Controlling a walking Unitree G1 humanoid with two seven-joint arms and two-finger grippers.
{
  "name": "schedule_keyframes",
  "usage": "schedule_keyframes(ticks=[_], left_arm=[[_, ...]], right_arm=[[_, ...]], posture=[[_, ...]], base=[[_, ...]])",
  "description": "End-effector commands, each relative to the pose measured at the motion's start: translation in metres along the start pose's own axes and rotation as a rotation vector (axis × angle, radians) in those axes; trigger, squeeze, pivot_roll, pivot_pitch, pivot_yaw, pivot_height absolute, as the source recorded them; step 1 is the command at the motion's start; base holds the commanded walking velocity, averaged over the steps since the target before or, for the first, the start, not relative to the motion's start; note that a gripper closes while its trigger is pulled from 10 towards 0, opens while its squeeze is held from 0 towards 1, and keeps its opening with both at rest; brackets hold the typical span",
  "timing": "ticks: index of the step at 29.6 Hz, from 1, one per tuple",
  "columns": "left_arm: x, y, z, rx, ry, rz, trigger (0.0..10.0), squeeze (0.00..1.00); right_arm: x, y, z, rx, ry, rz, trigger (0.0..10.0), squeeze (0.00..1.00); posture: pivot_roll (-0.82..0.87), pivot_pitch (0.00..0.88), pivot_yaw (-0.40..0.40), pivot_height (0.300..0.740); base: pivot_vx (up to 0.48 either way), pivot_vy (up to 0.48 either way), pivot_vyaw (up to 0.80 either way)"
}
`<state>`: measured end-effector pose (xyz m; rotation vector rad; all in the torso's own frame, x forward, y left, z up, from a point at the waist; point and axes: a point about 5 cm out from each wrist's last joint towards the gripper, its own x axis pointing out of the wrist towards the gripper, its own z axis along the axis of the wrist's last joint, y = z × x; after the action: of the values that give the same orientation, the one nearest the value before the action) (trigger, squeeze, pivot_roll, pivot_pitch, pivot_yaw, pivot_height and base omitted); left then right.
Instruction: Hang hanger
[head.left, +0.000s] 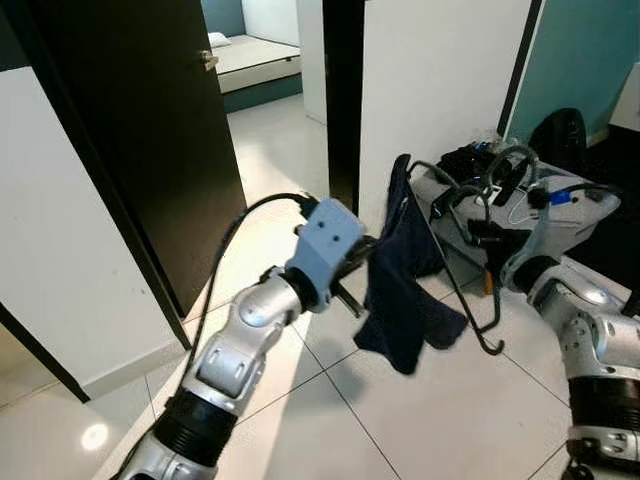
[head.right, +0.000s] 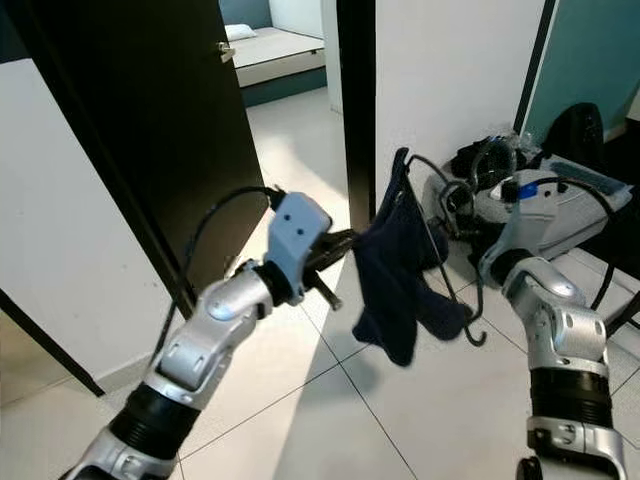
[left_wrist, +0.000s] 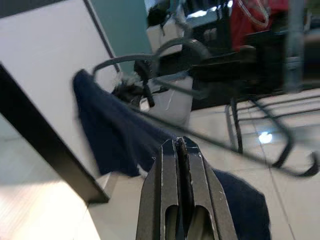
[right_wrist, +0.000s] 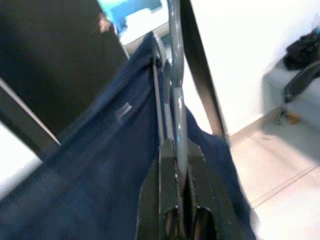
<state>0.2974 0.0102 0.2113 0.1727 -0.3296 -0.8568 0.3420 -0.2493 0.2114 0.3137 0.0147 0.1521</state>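
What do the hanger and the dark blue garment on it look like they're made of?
The hanger looks like thin dark wire, probably coated metal: slim, bent rod with a hooked end. The garment looks like soft navy fabric, matte and limp, draping in folds. The right gripper is clamped on the hanger; the left gripper pinches the garment.

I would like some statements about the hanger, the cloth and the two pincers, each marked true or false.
1. A dark blue cloth hangs on the grey wire hanger. True.
2. The right pincer is shut on the hanger. True.
3. The hanger lies flat on the floor. False: it is held up in the air.
4. The left pincer is wide open. False: its fingers are closed together at the cloth.
5. The dark door stands to the robot's right. False: it is to its left.
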Motion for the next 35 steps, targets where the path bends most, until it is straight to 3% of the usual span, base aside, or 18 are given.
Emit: schedule_keyframes(ticks=[1, 2, 4, 5, 8, 11, 16, 18, 19, 25, 31, 35], left_arm=[[0.005, -0.016, -0.002, 0.032, -0.004, -0.077, 10.0, 0.0], [0.005, -0.016, -0.002, 0.032, -0.004, -0.077, 10.0, 0.0], [0.005, -0.026, -0.012, 0.111, 0.043, -0.134, 10.0, 0.0], [0.005, -0.026, -0.012, 0.111, 0.043, -0.134, 10.0, 0.0], [-0.001, -0.029, -0.028, 0.212, 0.118, -0.166, 10.0, 0.0], [-0.004, -0.028, -0.031, 0.229, 0.131, -0.162, 10.0, 0.0], [-0.017, 0.0, -0.043, 0.361, 0.227, -0.085, 10.0, 0.0], [-0.017, 0.0, -0.043, 0.361, 0.227, -0.085, 10.0, 0.0], [-0.023, 0.011, -0.049, 0.395, 0.264, -0.047, 10.0, 0.0], [-0.027, 0.017, -0.056, 0.412, 0.303, 0.001, 10.0, 0.0], [-0.028, 0.017, -0.062, 0.386, 0.334, 0.072, 10.0, 0.0], [-0.027, 0.02, -0.061, 0.382, 0.327, 0.086, 10.0, 0.0]], right_arm=[[0.004, 0.01, 0.007, 0.115, -0.047, 0.05, 10.0, 0.0], [0.004, 0.01, 0.007, 0.115, -0.047, 0.05, 10.0, 0.0], [0.004, 0.023, 0.009, 0.169, -0.068, 0.143, 10.0, 0.0], [0.004, 0.023, 0.009, 0.169, -0.068, 0.143, 10.0, 0.0], [0.0, 0.032, 0.007, 0.214, -0.061, 0.235, 10.0, 0.0], [-0.001, 0.031, 0.005, 0.216, -0.054, 0.241, 10.0, 0.0], [-0.004, 0.029, 0.004, 0.233, -0.052, 0.245, 10.0, 0.0], [-0.004, 0.029, 0.004, 0.233, -0.052, 0.245, 10.0, 0.0], [-0.006, 0.036, 0.007, 0.235, -0.083, 0.296, 10.0, 0.0], [-0.011, 0.046, 0.012, 0.236, -0.136, 0.378, 10.0, 0.0], [-0.026, 0.06, 0.024, 0.248, -0.235, 0.534, 10.0, 0.0], [-0.027, 0.06, 0.02, 0.21, -0.214, 0.53, 10.0, 0.0]], posture=[[-0.08, 0.0, 0.078, 0.74], [-0.08, 0.0, 0.078, 0.74], [-0.08, 0.0, 0.083, 0.74], [-0.08, 0.0, 0.083, 0.74], [-0.08, 0.0, 0.085, 0.74], [-0.08, 0.0, 0.085, 0.74], [-0.08, 0.0, 0.086, 0.74], [-0.08, 0.0, 0.086, 0.74], [-0.08, 0.0, 0.086, 0.74], [-0.07, 0.0, 0.087, 0.74], [-0.08, 0.0, 0.085, 0.74], [-0.08, 0.0, 0.086, 0.74]], base=[[0.0, 0.0, 0.0], [0.0, 0.0, 0.0], [0.0, 0.0, 0.0], [0.0, 0.0, 0.0], [0.0, 0.0, 0.0], [0.0, 0.0, 0.0], [0.0, 0.0, 0.0], [0.0, 0.0, 0.0], [0.0, 0.0, 0.0], [0.0, 0.0, 0.0], [0.0, 0.0, 0.0], [0.0, 0.0, 0.0]])
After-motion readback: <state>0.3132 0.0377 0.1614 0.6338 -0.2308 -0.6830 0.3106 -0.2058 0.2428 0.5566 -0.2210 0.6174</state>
